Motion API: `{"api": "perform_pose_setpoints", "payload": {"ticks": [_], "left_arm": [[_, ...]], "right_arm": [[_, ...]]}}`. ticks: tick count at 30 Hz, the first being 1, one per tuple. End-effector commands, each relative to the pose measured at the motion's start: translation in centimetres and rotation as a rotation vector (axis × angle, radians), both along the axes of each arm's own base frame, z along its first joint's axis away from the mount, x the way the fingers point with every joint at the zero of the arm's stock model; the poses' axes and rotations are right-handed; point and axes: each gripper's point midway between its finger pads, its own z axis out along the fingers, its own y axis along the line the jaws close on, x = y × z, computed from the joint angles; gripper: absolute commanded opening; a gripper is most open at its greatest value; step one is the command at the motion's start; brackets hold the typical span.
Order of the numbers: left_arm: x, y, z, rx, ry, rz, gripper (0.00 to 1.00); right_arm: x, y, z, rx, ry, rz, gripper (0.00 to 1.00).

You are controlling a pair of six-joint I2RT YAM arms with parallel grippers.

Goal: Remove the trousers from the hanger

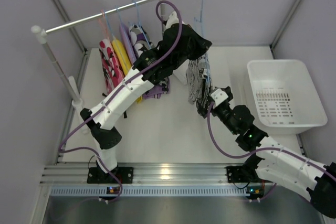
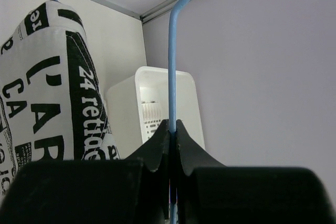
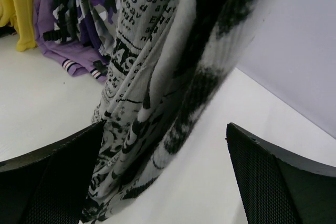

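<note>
My left gripper (image 1: pixel 203 52) is shut on the wire of a blue hanger (image 1: pixel 201 9), held off the rail; the left wrist view shows the jaws (image 2: pixel 172 125) closed on the wire (image 2: pixel 171 66). Black-white-grey print trousers (image 1: pixel 197 81) hang from it, and show at the left of the left wrist view (image 2: pixel 47 87). My right gripper (image 1: pixel 203 106) is open at the trousers' lower end. In the right wrist view the cloth (image 3: pixel 152 77) hangs between its spread fingers (image 3: pixel 164 126), nearer the left one, its end clear of the table.
A clothes rail (image 1: pixel 100 17) at the back left carries red-pink (image 1: pixel 109 64), yellow (image 1: pixel 122 56), purple (image 1: pixel 128 38) and spotted (image 1: pixel 140 38) trousers on hangers. A white basket (image 1: pixel 310 93) stands at the right. Walls close in behind and on both sides.
</note>
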Motion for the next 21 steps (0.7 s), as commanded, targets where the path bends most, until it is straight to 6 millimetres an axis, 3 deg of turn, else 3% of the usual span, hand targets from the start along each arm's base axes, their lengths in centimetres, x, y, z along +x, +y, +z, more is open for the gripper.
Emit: {"api": "perform_pose_setpoints", "payload": {"ticks": [1, 12, 21], "left_arm": [[-3.1, 2.8, 12.2, -0.296, -0.187, -0.031, 0.0], [-2.9, 2.5, 12.0, -0.292, -0.191, -0.033, 0.0], [-3.3, 2.7, 12.0, -0.289, -0.188, -0.042, 0.0]], "right_arm": [[0.1, 0.6, 3.2, 0.076, -0.098, 0.003, 0.99], [-1.2, 3.0, 4.7, 0.101, -0.072, 0.149, 0.99], [0.3, 1.9, 4.3, 0.08, -0.069, 0.049, 1.0]]}}
